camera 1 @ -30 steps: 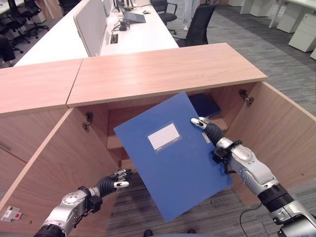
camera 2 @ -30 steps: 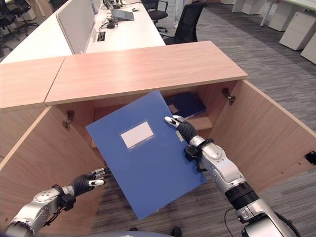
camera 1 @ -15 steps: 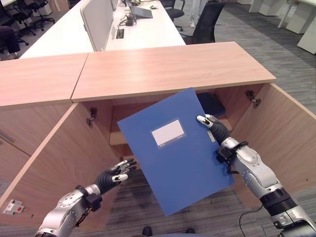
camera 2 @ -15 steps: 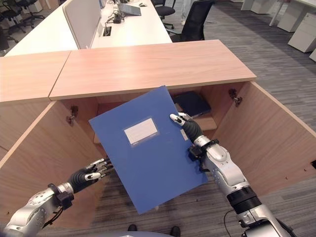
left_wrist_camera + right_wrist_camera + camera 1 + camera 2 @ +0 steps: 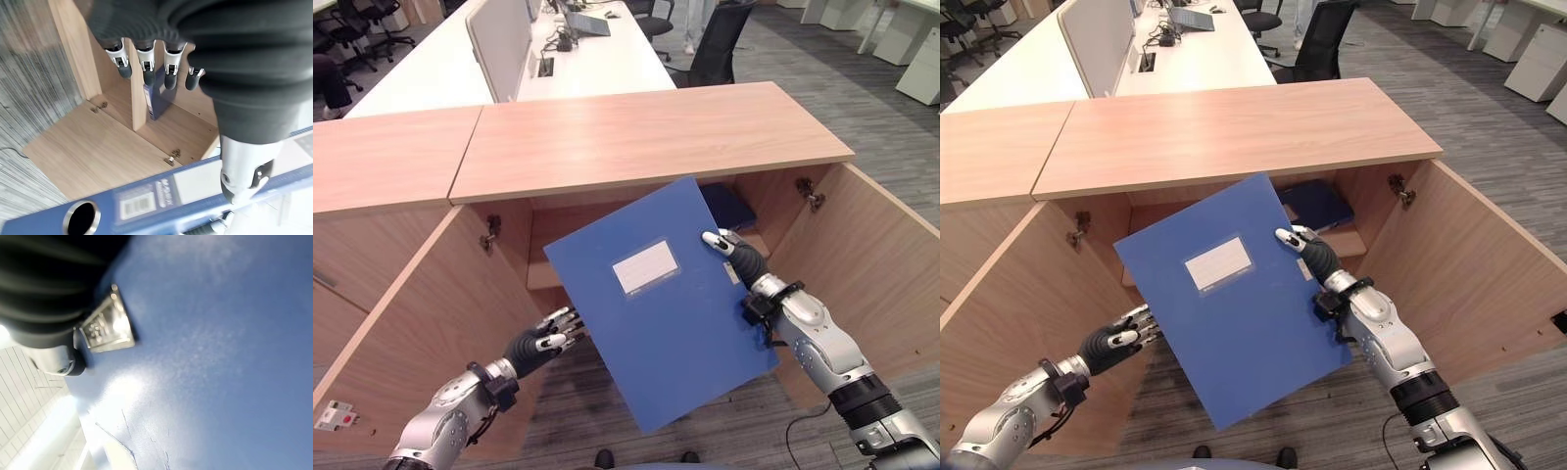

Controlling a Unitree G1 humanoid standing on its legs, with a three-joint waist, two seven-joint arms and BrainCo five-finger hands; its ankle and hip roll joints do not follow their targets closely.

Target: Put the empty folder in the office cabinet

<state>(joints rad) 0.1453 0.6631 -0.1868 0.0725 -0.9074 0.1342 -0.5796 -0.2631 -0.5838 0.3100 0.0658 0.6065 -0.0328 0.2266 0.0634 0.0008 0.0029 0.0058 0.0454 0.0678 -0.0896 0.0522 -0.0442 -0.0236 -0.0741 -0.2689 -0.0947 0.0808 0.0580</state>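
Note:
A large blue folder [image 5: 656,304] with a white label hangs tilted in front of the open wooden cabinet [image 5: 646,137]. My right hand [image 5: 747,266] is shut on its right edge, thumb on the front face and fingers behind. In the right wrist view the folder's blue cover [image 5: 220,357] lies right against that hand. My left hand [image 5: 536,345] is open, its straight fingers reaching the folder's lower left edge. In the left wrist view its fingers [image 5: 146,63] point into the cabinet, with the folder's spine [image 5: 146,203] just beside the thumb.
Both cabinet doors stand wide open, the left door [image 5: 421,333] and the right door [image 5: 871,264]. A dark blue folder [image 5: 724,206] lies on the inner shelf. White desks [image 5: 587,59] and a black chair [image 5: 720,39] stand behind.
My left hand has risen and moved right until its fingers meet the folder's lower left edge. The folder and right hand stay about where they were.

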